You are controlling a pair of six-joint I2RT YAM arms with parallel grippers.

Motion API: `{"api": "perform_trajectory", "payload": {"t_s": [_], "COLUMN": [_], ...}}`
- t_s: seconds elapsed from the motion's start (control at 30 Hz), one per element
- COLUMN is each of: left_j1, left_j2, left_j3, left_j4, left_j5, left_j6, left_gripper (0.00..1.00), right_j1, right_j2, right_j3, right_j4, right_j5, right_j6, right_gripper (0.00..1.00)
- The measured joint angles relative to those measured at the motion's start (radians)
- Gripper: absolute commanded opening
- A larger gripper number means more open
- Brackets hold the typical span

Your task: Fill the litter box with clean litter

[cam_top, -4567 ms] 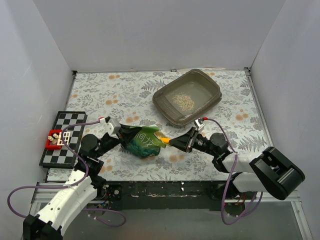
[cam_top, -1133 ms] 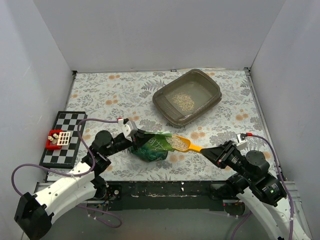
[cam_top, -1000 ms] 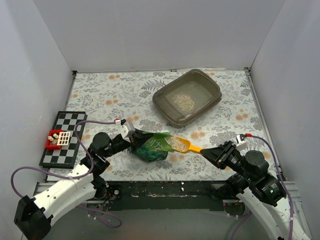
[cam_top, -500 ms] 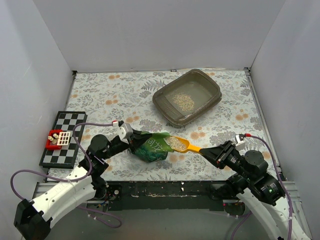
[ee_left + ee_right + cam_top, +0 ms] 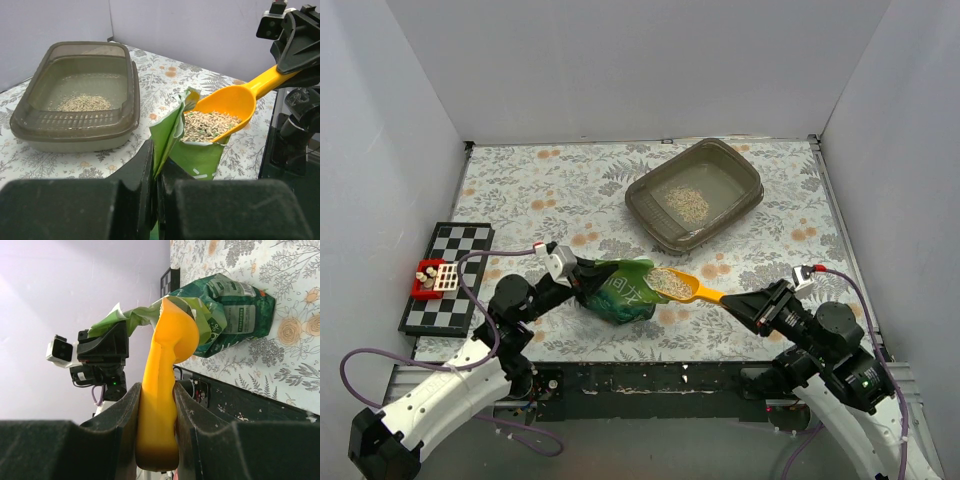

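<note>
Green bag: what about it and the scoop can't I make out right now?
Fill level of the green bag: the yellow scoop covers its mouth in left wrist and top external.
The clean litter on the scoop: right wrist shows only the underside.
Bag's fine print: too small to read in top external and right wrist.

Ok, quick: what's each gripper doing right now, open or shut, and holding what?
Left gripper: shut, pinching the green bag's open edge.
Right gripper: shut on the yellow scoop's handle; the scoop carries litter.
</note>
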Motion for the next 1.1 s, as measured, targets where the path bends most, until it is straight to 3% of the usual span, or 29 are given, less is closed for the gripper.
{"api": "perform_trajectory", "payload": {"t_s": [0.53,0.8,1.1], "left_j1": [0.052,0.061,0.061], "left_j2": [-0.134,-0.158,-0.171], "left_j3": [-0.029,-0.031,-0.043], "left_j4": [-0.031,-0.051,-0.045], "left_j5": [-0.143,-0.187,-0.204], "left_j6": [-0.019,-0.019,-0.019], "left_gripper": [0.0,0.0,0.0], "right_j1": [0.0,0.0,0.0], "right_j2": [0.0,0.02,0.226], "right_j3": [0.043,-0.025,-0.093], "right_j4": [0.072,0.323,0.722], "right_j5": [-0.052,-0.005,0.184], "right_j6": [0.002,0.017,-0.042], "right_gripper": [0.01,0.01,0.01]}}
